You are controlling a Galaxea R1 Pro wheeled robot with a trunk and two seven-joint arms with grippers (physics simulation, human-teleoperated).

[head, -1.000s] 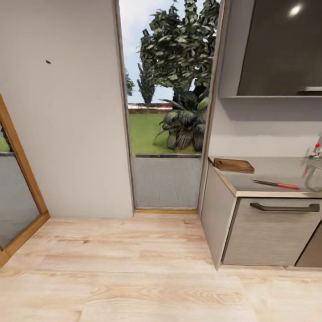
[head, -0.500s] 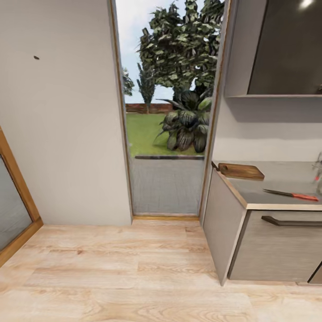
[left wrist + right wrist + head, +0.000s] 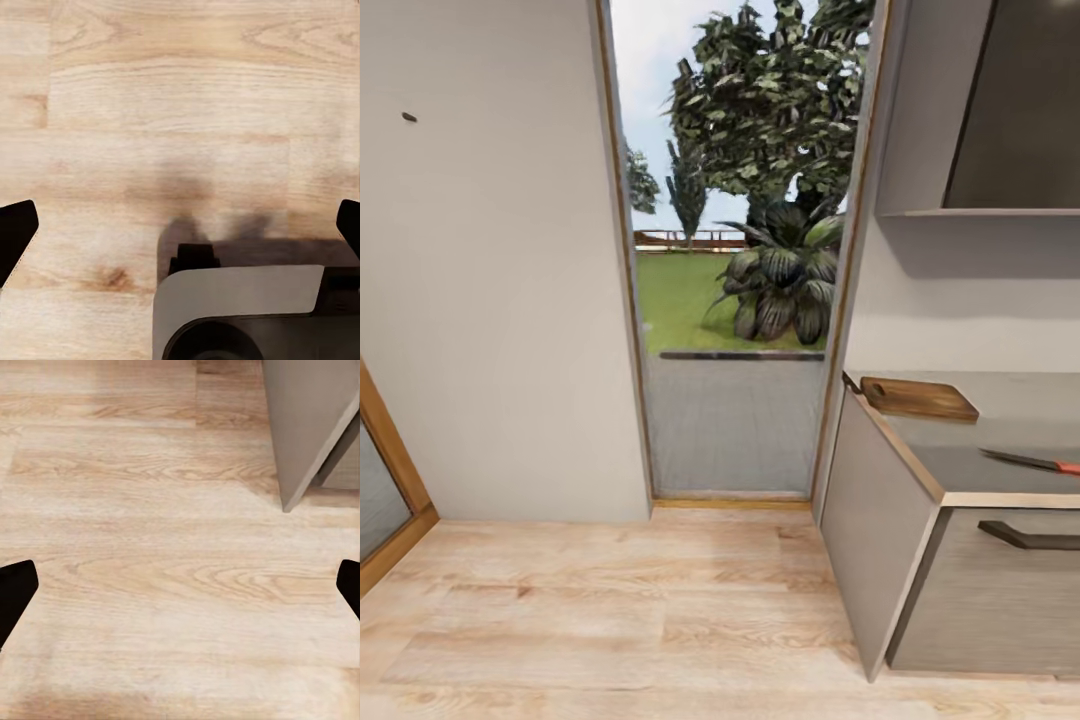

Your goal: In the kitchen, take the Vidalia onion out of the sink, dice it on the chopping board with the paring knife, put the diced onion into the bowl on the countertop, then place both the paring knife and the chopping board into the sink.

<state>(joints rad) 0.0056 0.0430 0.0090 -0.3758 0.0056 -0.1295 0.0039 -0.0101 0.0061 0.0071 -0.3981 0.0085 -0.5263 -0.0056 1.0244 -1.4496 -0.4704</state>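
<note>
Stage: the robot is on its way into the kitchen; no task step is in hand yet, by my judgement; the sink, the onion and the bowl are not to be placed from these pictures.

Left gripper: fingertips wide apart at the two edges of the left wrist view, jaws spread and empty; it points down at the wood floor, with part of the robot's own grey base beneath it.

Right gripper: likewise spread wide and holding nothing; it hangs over bare floor, with the corner of the lower cabinet ahead of it and to one side.

Chopping board: lies flat at the near end of the countertop, above and well apart from both grippers, off to the robot's right; its long axis runs along the counter.

Paring knife: lies on the countertop nearer the front edge than the board and apart from it; dark blade towards the board, orange-red handle cut by the frame's right edge; its long axis runs roughly along the counter.

Nearer arm: the right, as I judge, since the cabinet stands on that side.

Deciding relation: everything lies rightward and higher than the grippers; the base must turn and close in before either arm can reach.
</note>
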